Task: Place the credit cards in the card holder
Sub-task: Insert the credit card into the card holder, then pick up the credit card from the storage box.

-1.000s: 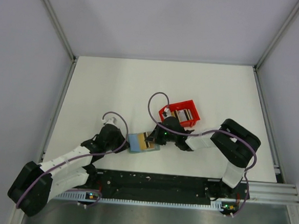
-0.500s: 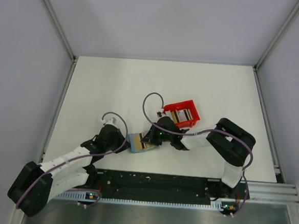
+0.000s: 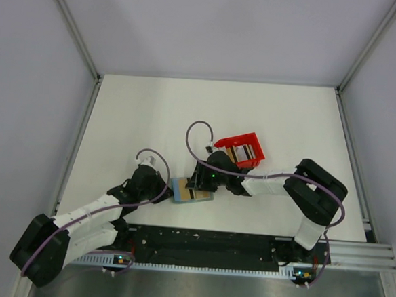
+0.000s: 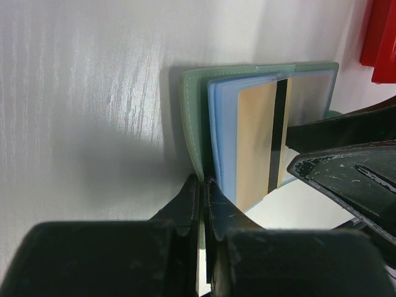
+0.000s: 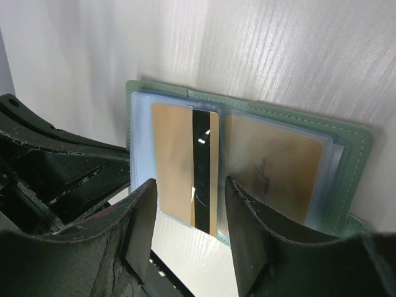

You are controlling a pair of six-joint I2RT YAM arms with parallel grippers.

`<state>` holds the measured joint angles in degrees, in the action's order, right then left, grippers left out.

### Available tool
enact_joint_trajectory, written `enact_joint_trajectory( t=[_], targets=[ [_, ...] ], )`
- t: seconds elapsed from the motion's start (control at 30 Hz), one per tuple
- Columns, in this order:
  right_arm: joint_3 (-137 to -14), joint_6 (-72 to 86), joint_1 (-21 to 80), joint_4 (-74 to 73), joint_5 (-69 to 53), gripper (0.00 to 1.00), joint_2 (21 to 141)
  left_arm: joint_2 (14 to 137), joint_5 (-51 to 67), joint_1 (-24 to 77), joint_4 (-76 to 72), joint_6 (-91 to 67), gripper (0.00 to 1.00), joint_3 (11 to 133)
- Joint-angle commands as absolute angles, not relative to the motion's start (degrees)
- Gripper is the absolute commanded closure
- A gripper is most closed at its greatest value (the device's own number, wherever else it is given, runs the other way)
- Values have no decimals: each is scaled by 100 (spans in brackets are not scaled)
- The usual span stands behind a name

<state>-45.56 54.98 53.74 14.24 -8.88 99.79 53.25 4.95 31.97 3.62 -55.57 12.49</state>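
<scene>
your arms (image 3: 88,214) are black with white shells, purple cables (image 3: 189,133) looped at the wrists, right claw (image 5: 190,185) scuffed black.

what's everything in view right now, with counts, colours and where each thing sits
card holder: one, grey-green outside, light blue inside, lying open on the table between the two grippers
credit cards in the holder: two, tan; one with a black stripe on one page, one behind the clear sleeve of the other page
credit cards in the bin: several, tan and pale, exact count unclear
red bin: one, red, behind and right of the holder
table: one, white
arms: two, black and white with purple cables, at the near edge
left gripper: black, shut on the holder's cover edge
right gripper: black, open over the striped card
</scene>
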Motion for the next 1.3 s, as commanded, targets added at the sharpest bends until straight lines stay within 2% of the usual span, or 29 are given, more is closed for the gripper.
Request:
enact_joint_trajectory(
  t=[0.0,0.4,0.73,1.03,1.13,1.27],
  targets=[
    [-4922,4931,5379,729,-746,52,9949,5335,492,3208,387,-5432,100,1230],
    [-5502,4825,5722,958,-1599,53,10424,5335,562,3208,220,-5423,100,1222],
    [-5660,4650,5775,792,-1574,54,10337,5326,545,3208,211,-5423,100,1239],
    [-6160,3333,4923,-569,-800,51,9019,5238,422,3217,536,-5230,100,1423],
    [-6389,2972,4545,-1097,-572,48,8860,5221,413,3217,624,-5177,100,1520],
    [-6381,2769,4088,-1327,-606,50,8868,5238,404,3217,615,-5159,100,1591]
  ],
)
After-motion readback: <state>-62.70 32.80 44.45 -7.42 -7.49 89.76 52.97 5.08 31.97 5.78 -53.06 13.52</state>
